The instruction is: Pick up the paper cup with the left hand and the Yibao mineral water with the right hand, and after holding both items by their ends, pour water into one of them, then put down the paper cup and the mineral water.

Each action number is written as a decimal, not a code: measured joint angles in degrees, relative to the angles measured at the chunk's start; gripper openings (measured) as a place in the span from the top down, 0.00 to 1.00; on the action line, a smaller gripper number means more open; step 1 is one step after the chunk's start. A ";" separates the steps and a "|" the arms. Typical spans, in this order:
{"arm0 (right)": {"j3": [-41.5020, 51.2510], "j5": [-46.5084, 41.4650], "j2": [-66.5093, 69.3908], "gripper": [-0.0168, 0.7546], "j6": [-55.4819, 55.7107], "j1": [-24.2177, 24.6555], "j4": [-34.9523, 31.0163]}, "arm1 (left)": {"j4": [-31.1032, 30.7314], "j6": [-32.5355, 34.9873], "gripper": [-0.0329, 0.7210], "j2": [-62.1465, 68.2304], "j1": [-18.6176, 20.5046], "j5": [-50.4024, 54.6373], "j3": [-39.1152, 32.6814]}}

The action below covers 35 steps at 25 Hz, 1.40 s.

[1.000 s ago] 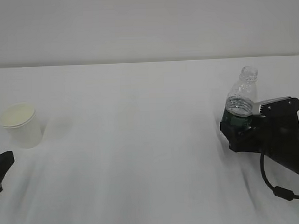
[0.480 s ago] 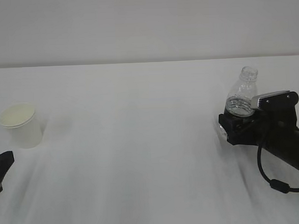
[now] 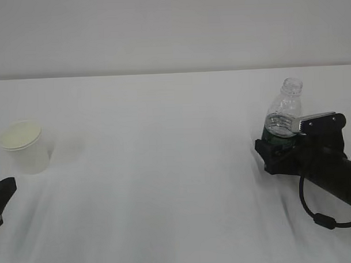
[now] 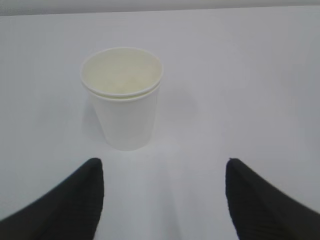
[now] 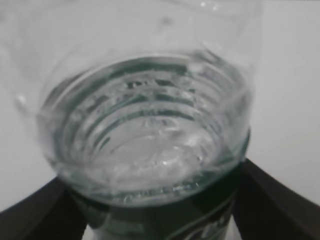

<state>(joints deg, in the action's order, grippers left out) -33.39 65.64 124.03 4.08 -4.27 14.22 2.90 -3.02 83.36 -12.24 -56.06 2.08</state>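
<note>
White desk (image 3: 165,166) carries the paper cup (image 3: 25,146) far left and the Yibao mineral water (image 3: 283,118) far right, both upright. The exterior view shows only a black tip of the left tool (image 3: 1,198) at the frame edge; the left wrist view shows its fingers (image 4: 75,197) spread wide, the cup (image 4: 123,95) ahead and untouched. The right tool (image 3: 275,151) sits around the bottle's green band; its wrist view shows a finger (image 5: 275,197) on either side of the bottle (image 5: 145,135), contact unclear.

On the surface (image 3: 165,166) the paper cup (image 3: 25,146) stands far left ahead of the left hand (image 4: 162,197), the Yibao mineral water (image 3: 283,117) far right between the right hand's (image 3: 278,154) 2 fingers (image 5: 277,202).
</note>
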 joint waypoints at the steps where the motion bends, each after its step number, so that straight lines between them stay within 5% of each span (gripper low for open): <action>1: -0.14 0.00 0.09 0.18 0.00 0.00 0.10 | 0.00 0.00 0.22 0.00 0.00 0.00 0.00; 16: -2.00 0.00 0.22 0.19 0.46 0.00 0.33 | 0.00 0.00 0.22 0.00 0.00 -0.02 0.00; 26: -2.00 0.00 0.22 0.32 0.46 0.00 0.56 | 0.00 0.00 0.22 0.00 0.00 -0.12 0.00; 35: -2.00 0.00 0.22 0.33 0.46 0.00 1.88 | 0.00 0.00 0.24 0.00 0.00 -0.12 0.00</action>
<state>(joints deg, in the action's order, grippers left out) -35.39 65.64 124.25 4.54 -4.27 16.10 2.90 -3.02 83.36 -12.24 -56.18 2.08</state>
